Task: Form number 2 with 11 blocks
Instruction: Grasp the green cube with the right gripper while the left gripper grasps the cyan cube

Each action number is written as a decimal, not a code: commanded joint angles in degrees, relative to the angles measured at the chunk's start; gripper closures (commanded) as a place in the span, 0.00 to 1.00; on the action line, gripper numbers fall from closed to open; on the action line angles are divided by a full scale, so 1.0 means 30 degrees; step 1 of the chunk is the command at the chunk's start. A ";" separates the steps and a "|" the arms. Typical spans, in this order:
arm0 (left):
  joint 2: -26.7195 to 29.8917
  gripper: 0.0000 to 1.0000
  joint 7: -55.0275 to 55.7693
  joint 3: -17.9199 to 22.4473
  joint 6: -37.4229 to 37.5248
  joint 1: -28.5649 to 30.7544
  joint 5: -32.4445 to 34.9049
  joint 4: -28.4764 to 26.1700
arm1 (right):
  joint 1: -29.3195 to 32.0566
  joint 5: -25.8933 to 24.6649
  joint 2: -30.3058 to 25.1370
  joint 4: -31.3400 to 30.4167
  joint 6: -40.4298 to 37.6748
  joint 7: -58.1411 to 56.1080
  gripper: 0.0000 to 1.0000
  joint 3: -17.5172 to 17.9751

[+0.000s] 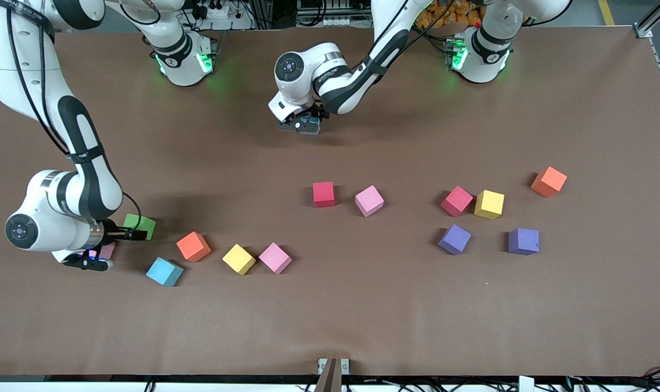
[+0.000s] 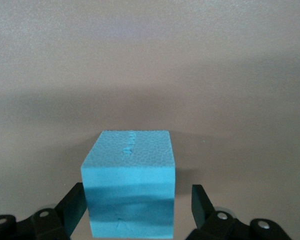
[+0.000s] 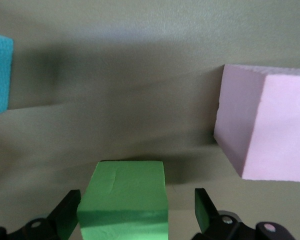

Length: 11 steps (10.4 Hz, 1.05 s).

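My left gripper (image 1: 305, 124) is low over the middle of the table, farther from the front camera than the red block (image 1: 324, 194). It stands open around a light blue block (image 2: 130, 160), one finger touching it and the other a little apart. My right gripper (image 1: 136, 231) is open around the green block (image 3: 125, 195) at the right arm's end, with a gap on one side only. A pink block (image 3: 262, 125) lies right beside it. Several blocks lie scattered on the table. No number 2 is in view.
Near the right gripper lie a light blue (image 1: 164, 271), orange (image 1: 193, 246), yellow (image 1: 239, 258) and pink block (image 1: 275, 257). Toward the left arm's end lie pink (image 1: 369, 200), red (image 1: 456, 200), yellow (image 1: 489, 204), orange (image 1: 548, 181) and two purple blocks (image 1: 454, 239).
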<state>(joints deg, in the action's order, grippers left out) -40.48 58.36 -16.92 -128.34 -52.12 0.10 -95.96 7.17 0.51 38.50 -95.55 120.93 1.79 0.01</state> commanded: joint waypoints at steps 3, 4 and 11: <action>0.0017 0.49 0.1546 0.0074 0.0442 -0.0176 0.0699 -0.0062 | 0.0101 0.0093 -0.0089 -0.0231 0.0323 0.0431 0.04 0.0291; 0.0250 0.50 0.2248 0.0016 0.1113 -0.0088 0.0699 -0.0092 | 0.0101 0.0093 -0.0089 -0.0667 0.1020 0.0401 0.06 0.0291; 0.0838 0.48 0.2782 -0.1594 0.1445 0.1171 0.0669 -0.1379 | 0.0101 0.0093 -0.0323 -0.1198 0.1233 0.0430 0.13 0.0349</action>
<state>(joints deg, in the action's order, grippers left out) -39.89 65.26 -20.28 -123.46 -49.85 0.89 -97.56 7.10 0.75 38.55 -98.02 124.48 2.15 0.49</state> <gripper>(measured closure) 0.445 0.110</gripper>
